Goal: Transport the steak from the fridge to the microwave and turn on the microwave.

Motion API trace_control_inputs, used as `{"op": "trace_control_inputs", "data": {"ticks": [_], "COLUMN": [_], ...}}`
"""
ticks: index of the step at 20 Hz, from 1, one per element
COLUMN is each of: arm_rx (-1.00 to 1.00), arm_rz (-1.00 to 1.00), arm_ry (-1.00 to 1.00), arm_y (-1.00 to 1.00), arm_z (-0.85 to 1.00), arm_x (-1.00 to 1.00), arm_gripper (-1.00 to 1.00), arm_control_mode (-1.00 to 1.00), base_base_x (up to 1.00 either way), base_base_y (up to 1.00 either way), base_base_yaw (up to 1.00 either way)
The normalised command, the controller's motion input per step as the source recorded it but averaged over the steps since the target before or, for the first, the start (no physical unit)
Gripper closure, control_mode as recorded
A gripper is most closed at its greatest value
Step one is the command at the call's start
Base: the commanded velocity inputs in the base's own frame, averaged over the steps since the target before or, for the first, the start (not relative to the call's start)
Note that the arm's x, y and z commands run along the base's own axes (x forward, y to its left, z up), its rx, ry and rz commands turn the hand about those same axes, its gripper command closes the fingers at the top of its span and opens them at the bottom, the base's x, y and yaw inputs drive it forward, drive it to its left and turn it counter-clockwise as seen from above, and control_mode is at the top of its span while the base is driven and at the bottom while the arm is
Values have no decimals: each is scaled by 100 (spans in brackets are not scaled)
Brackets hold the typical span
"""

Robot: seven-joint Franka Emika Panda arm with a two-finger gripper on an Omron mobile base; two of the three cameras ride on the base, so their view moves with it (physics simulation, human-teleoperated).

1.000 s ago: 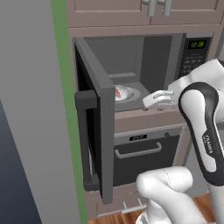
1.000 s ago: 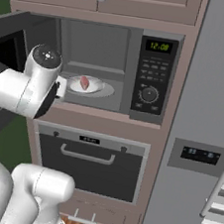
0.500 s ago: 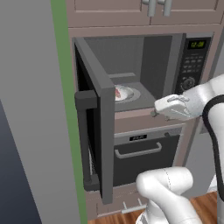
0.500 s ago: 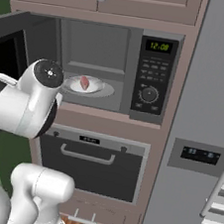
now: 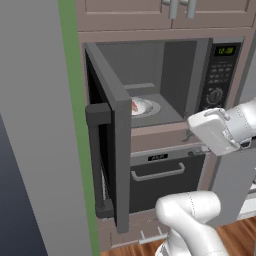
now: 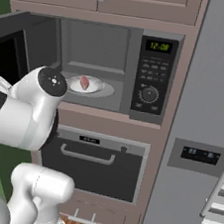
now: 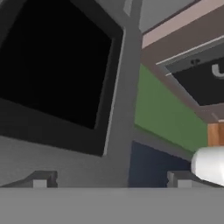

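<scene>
Fingertips of the gripper [image 7: 111,180] stand far apart at the bottom of the hand view, so the tool is spread wide and nothing sits between its tips; it grasps nothing and touches nothing. Past the tips, the hand view looks at the black window of the microwave door [image 7: 57,65] and its grey frame, with a green wall [image 7: 168,114] strip beside it.

The microwave [image 6: 115,67] has its door [image 5: 107,140] swung fully out to the left. Inside, the steak [image 6: 84,83] lies on a round plate [image 6: 93,87] on the floor of the cavity. The control panel [image 6: 154,74] with a green clock, buttons and a round dial is to the right of the cavity.

Under the microwave sits a dark oven [image 6: 97,162] with a horizontal handle. The grey fridge [image 6: 207,121] stands to the right, with a small black display on it.

In the left base view the white hand [image 5: 216,131] is in front of the oven, below the control panel, well apart from the steak.
</scene>
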Motion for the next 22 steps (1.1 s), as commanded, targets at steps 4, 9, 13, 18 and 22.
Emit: {"op": "trace_control_inputs", "data": {"ticks": [4,9,13,18,22], "arm_rx": [11,5,4,5,2], "arm_rz": [0,0,0,0,0], "arm_ry": [27,11,5,8,25], "arm_y": [2,6,10,17,20], "arm_z": [11,0,1,5,4], "arm_x": [-46,-54,-52,-48,-39], "arm_gripper": [-100,-100,-100,-100,-100], "arm_control_mode": [-100,-100,-100,-100,-100], "base_base_x": [0,0,0,0,0], "base_base_y": [0,0,0,0,0], "base_base_yaw": [0,0,0,0,0]}}
